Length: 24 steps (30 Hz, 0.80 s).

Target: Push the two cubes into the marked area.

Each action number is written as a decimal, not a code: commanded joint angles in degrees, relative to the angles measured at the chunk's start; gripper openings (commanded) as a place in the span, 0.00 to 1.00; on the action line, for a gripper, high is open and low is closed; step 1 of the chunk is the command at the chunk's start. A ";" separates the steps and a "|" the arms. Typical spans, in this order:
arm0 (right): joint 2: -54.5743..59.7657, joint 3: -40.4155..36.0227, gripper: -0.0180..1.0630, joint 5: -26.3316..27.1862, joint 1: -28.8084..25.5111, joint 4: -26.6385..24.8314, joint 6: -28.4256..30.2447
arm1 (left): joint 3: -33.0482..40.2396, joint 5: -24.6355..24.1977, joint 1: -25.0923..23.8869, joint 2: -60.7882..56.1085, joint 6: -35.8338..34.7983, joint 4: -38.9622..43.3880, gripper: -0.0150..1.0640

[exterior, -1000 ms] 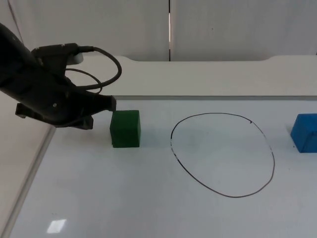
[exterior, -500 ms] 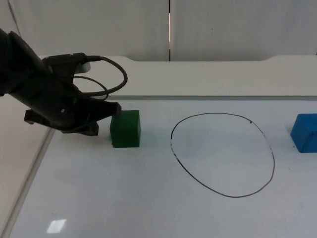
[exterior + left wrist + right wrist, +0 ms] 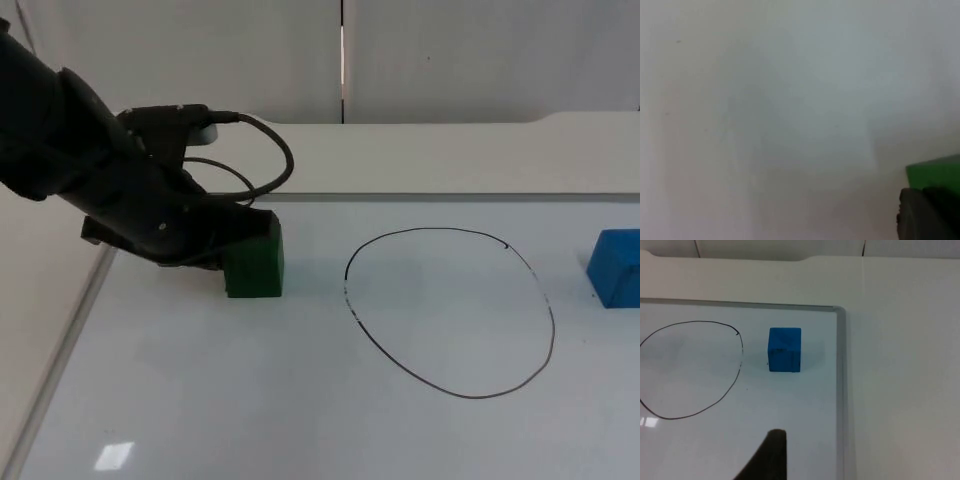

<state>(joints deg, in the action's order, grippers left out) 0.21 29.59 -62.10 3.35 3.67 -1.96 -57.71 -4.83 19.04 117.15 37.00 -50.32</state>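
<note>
Desk [image 3: 300,420] first, the biggest thing on show: one white board surface with a metal edge, carrying one drawn outline and two cubes. One marked area [image 3: 450,310], a black hand-drawn oval, sits mid-desk with nothing inside it. Left arm next, and this is where the news is: over the last second it has crept a little further right and now presses right up against the far-left side of the green cube [image 3: 255,262], covering part of it. The cube itself has not budged; it stands where it stood a second ago, well left of the oval line. So contact looks made, but the shove is not yet paying off, and the judgement is that the first push is only just starting. The left gripper [image 3: 232,240] sits tight at the cube's upper-left edge, and its fingers are closed. One blue cube [image 3: 785,349] waits just outside the oval's right side, untouched. The right gripper [image 3: 767,455] hangs back over the near desk, apart from that cube, waiting; whether its fingers are parted or closed cannot be told. Count: two cubes, one oval, none home.
</note>
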 commanded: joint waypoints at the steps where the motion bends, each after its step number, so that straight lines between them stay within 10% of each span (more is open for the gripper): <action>1: -0.21 -0.07 0.99 0.34 -0.27 0.24 0.18 | -0.23 1.02 0.68 0.03 0.01 -1.25 0.03; 24: -0.21 -0.07 0.99 0.34 -0.27 0.24 0.18 | -0.23 -3.40 1.20 0.03 0.01 -3.23 0.03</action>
<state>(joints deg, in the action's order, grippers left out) 0.21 29.59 -62.10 3.35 3.67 -1.96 -57.71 -7.97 19.78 117.18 37.00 -52.55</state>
